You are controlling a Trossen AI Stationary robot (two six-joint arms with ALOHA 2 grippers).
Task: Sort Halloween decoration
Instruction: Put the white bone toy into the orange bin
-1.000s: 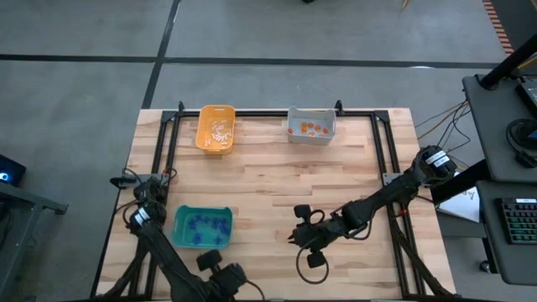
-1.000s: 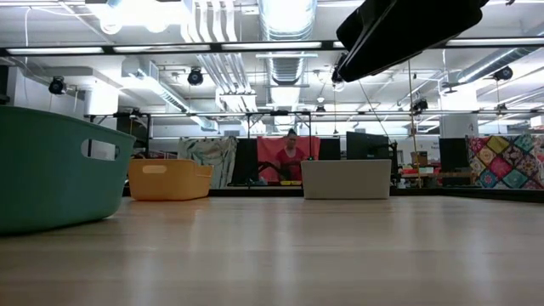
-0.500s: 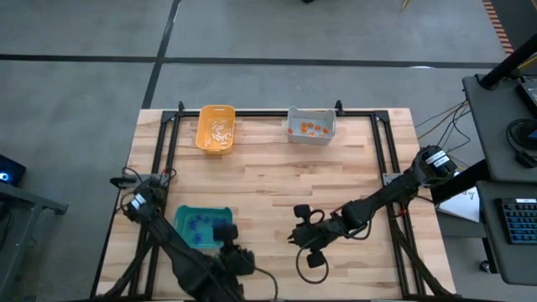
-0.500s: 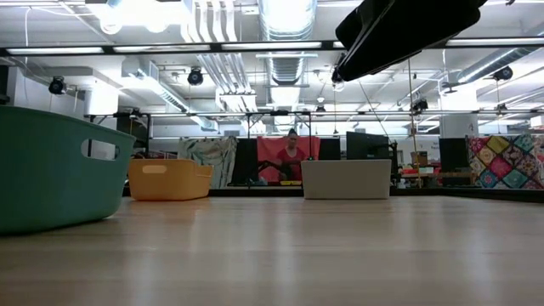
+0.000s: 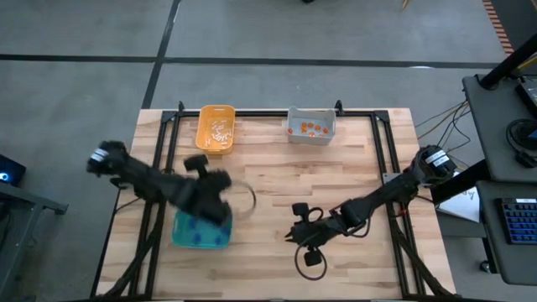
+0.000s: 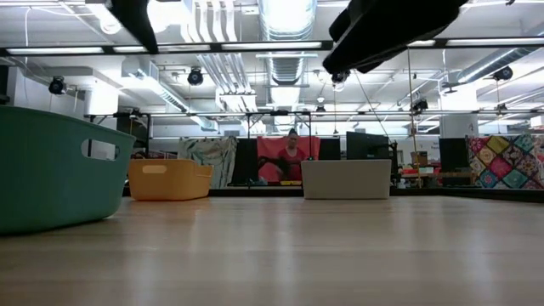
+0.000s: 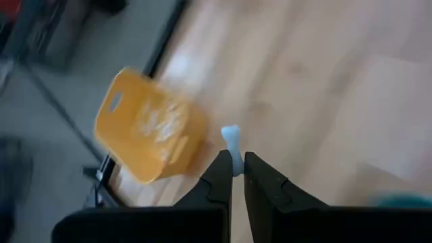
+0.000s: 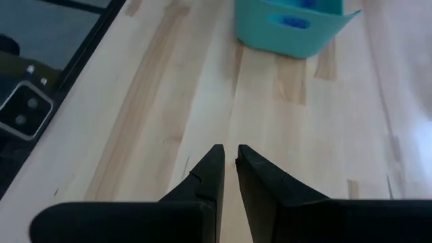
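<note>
One white trinket pinched in left tool, above open tabletop.

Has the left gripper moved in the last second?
Yes. The left gripper, shut on a small white trinket, has swung from the table's near edge up past the teal bin toward the orange-yellow bin.

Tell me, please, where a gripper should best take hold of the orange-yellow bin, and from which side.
Probably the short end wall of the orange-yellow bin, at its handle slot. Come from straight above, one finger inside and one outside: the wall is thin and upright, the top is open. The left gripper is shut on a white trinket, so the right gripper seems freer.
</note>
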